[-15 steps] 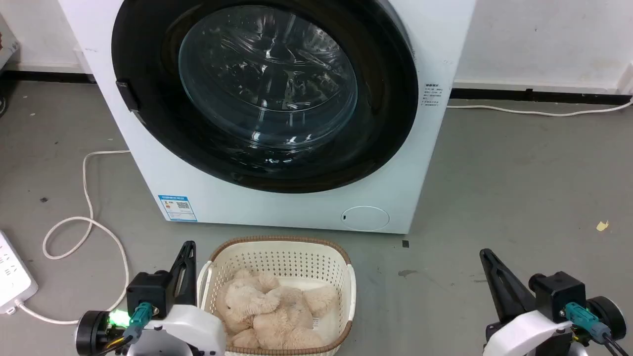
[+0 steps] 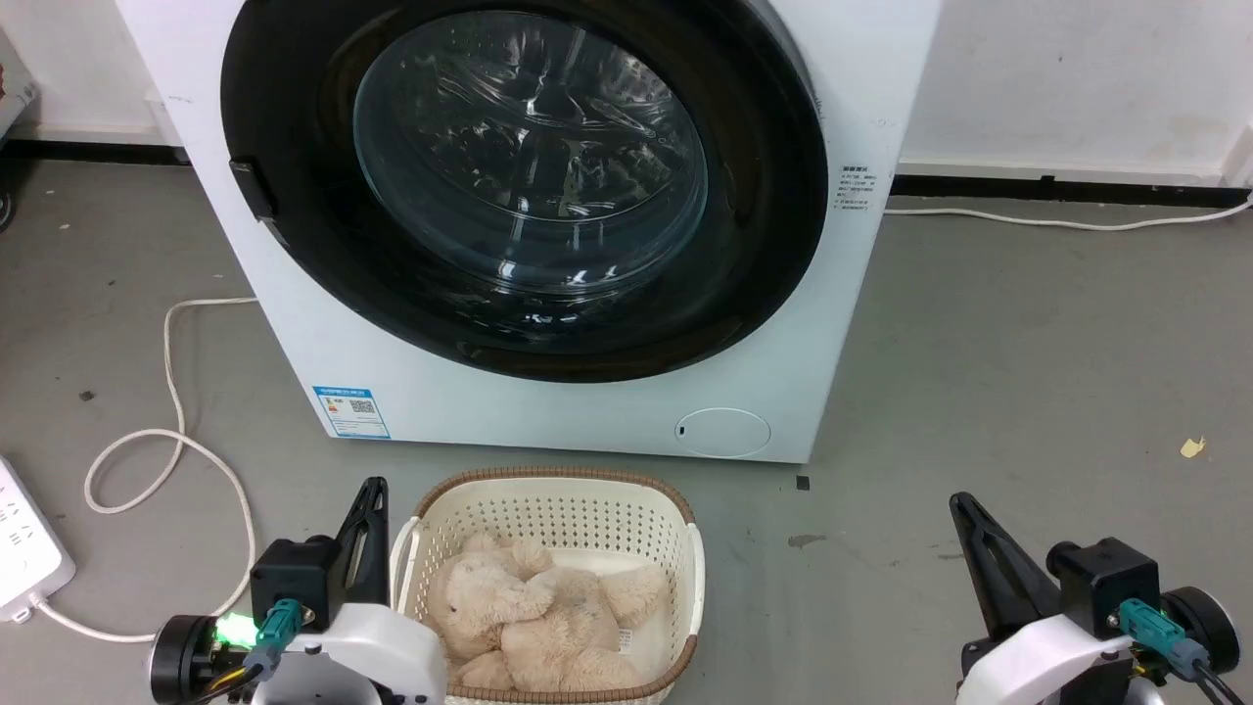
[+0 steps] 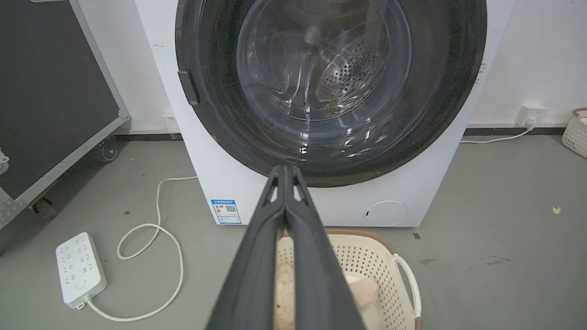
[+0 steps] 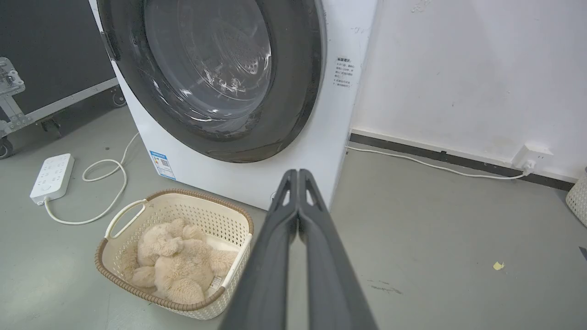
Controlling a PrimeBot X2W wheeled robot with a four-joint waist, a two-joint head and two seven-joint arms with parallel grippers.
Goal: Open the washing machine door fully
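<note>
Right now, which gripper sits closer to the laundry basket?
The left gripper: its fingers rise beside the basket's left rim, while the right gripper stands well off to the other side.

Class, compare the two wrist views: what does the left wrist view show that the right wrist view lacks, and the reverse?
Left wrist view: the left gripper, fingers pressed together, and the small round flap in plain sight. Right wrist view: the right gripper, also shut, and the plush toy lying unobstructed in the basket. Both: the closed washing machine door, the washing machine, the power strip and the wall socket.
</note>
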